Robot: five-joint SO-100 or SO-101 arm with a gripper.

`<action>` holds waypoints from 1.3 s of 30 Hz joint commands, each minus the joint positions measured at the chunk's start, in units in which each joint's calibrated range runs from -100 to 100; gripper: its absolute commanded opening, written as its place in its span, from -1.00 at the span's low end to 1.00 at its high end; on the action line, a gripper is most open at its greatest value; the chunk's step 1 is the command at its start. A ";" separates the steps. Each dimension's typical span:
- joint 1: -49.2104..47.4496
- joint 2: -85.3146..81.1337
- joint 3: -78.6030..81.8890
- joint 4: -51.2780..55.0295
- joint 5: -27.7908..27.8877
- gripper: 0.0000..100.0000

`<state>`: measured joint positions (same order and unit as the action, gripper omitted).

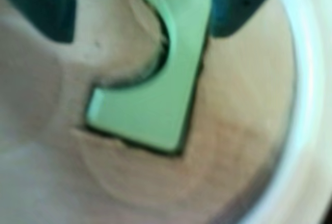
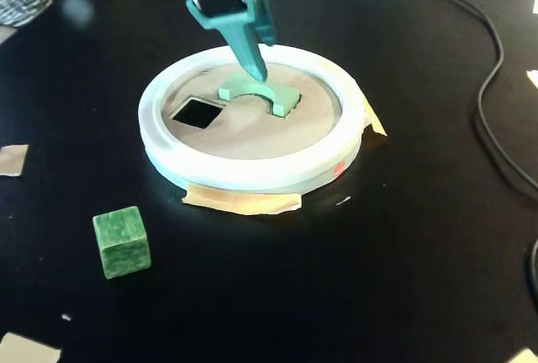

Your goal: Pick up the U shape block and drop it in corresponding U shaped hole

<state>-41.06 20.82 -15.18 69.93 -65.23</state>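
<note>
The light green U shape block [image 1: 161, 99] lies in the U shaped hole of the wooden board [image 1: 233, 130], with a dark gap along its edges. In the fixed view the block [image 2: 256, 94] sits in the board [image 2: 252, 132] and stands slightly proud of the surface. My gripper [image 1: 142, 35] is open. Its right finger [image 1: 238, 6] is next to the straight back of the block and its left finger [image 1: 41, 6] is well apart from it. In the fixed view the gripper [image 2: 255, 73] points down just above the middle of the block's back.
A white ring [image 2: 252, 174] rims the board, which has an empty square hole [image 2: 195, 112] at left. A dark green cube [image 2: 122, 241] stands on the black table at front left. A cable [image 2: 492, 86] runs along the right. Tape scraps [image 2: 244, 203] lie around.
</note>
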 commanded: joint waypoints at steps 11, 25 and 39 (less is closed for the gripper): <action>20.96 -12.09 -0.94 22.64 58.75 -0.12; 55.67 -49.71 4.52 30.07 70.28 -0.09; 59.66 -105.15 67.55 9.60 69.79 -0.09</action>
<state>18.28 -69.24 34.99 89.82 4.91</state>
